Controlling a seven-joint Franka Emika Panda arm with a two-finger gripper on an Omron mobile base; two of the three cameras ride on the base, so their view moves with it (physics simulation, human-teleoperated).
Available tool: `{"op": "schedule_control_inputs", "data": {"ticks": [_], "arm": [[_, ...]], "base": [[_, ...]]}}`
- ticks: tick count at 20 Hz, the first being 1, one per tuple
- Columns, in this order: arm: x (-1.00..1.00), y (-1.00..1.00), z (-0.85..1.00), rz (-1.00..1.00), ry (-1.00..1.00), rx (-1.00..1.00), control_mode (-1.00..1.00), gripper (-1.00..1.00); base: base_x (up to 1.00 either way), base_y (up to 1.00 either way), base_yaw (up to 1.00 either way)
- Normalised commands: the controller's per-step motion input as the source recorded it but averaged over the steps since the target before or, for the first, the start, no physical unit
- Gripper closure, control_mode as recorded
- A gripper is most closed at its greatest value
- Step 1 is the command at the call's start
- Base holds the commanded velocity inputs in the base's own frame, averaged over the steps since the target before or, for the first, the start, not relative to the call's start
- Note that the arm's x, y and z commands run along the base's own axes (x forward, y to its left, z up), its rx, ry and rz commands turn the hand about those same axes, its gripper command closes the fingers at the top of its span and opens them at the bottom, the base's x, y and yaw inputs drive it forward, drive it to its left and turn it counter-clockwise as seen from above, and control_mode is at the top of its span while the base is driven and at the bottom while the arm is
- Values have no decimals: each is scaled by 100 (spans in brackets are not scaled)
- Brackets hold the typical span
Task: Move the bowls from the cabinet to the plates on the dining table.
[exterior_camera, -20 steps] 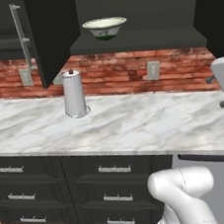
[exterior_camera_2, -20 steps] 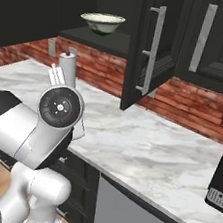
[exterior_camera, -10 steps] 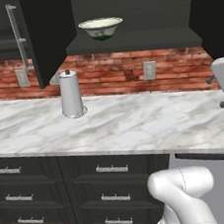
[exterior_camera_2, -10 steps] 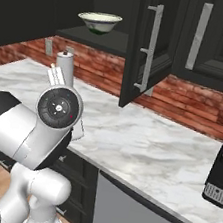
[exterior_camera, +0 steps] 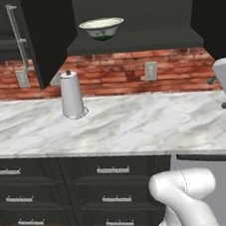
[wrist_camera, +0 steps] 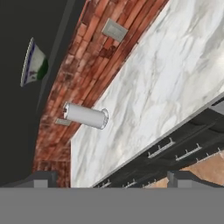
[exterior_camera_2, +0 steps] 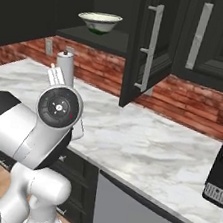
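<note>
The view has barely changed around the paper-towel roll (exterior_camera: 71,96) – the base is essentially still – with the cream bowl (exterior_camera: 101,28) in the open cabinet (exterior_camera_2: 149,48) no closer, pincer (wrist_camera: 112,181) wide, empty.

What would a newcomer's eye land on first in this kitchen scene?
A cream bowl with green markings sits alone on the shelf of the open black cabinet, above the brick wall. Below it, a paper towel roll stands upright on the marble counter.
</note>
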Motion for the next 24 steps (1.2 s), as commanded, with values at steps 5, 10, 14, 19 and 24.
{"op": "schedule_control_inputs", "data": {"ticks": [5, 10, 14, 19, 24], "arm": [[0, 0, 0, 0, 0, 0, 100, -100], [0, 0, 0, 0, 0, 0, 100, -100], [0, 0, 0, 0, 0, 0, 100, -100], [0, 0, 0, 0, 0, 0, 100, -100], [0, 0, 0, 0, 0, 0, 100, -100]], "base": [[0, 3, -25], [0, 0, -25], [0, 0, -25], [0, 0, -25], [0, 0, -25]]}}
